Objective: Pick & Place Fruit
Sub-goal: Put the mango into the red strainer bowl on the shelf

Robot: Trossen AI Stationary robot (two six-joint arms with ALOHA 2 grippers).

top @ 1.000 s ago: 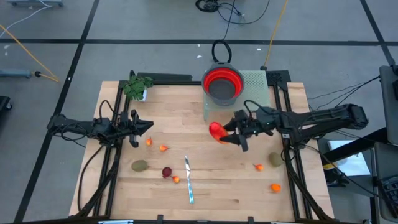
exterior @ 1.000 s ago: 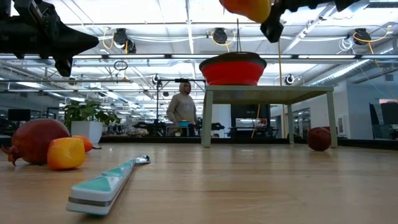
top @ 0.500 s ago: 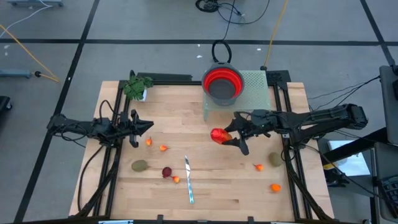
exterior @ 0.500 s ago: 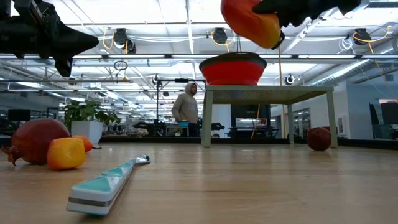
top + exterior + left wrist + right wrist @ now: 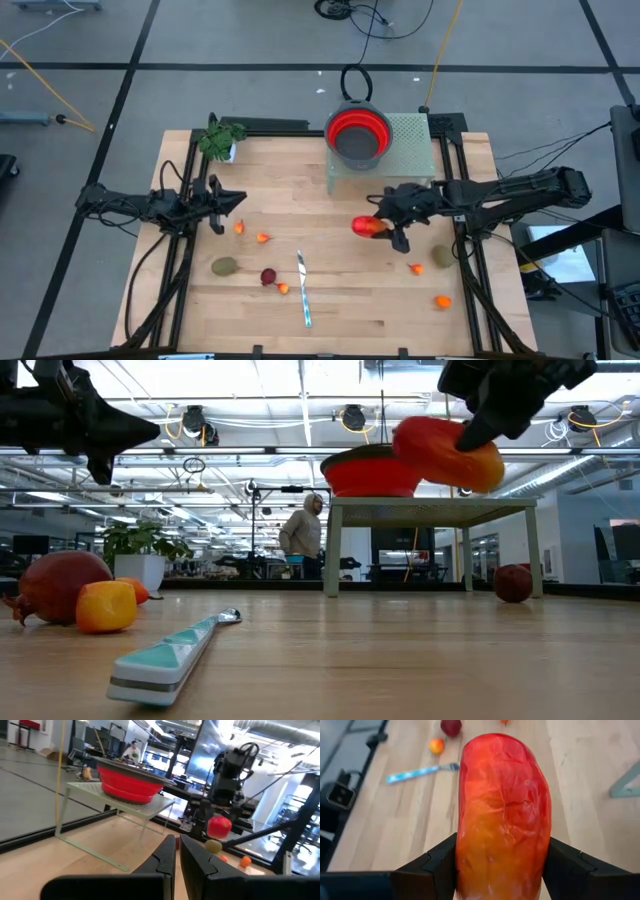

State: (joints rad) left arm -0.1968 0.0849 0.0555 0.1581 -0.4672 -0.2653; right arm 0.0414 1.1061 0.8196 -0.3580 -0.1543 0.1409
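High view: my right gripper (image 5: 385, 228) hangs over the middle of the table (image 5: 330, 310), clamped on the long orange-red fruit (image 5: 368, 227). Just behind it stands the pale green rack (image 5: 415, 135) carrying the red bowl (image 5: 358, 133). My left gripper (image 5: 222, 205) waits over the left side with its fingers pinched together on nothing. Around my load lie two tiny orange bits (image 5: 250, 232) near the left gripper, an olive-brown oval (image 5: 224, 266), a dark red ball (image 5: 268, 276) and the knife (image 5: 303, 290) toward the front. Another oval (image 5: 442, 256) and two more orange bits (image 5: 430, 284) sit by the right edge. The leafy plant (image 5: 218, 140) is at the back left corner.

Low view: the held fruit (image 5: 447, 454) hangs in the air, partly overlapping the bowl (image 5: 365, 470) on its rack. The knife (image 5: 175, 653) lies in the foreground, with a dark red ball (image 5: 58, 585) and an orange piece (image 5: 106, 605) touching at the left. A person (image 5: 301, 538) stands in the room beyond.

Left wrist view: my own fingers (image 5: 165, 862) are almost together; past them the rack (image 5: 107, 802), the bowl and the other arm with the fruit (image 5: 218, 826).

Right wrist view: the fruit (image 5: 502, 820) fills the gap between my fingers (image 5: 432, 865), with the knife (image 5: 420, 771) and small pieces on the wood below.
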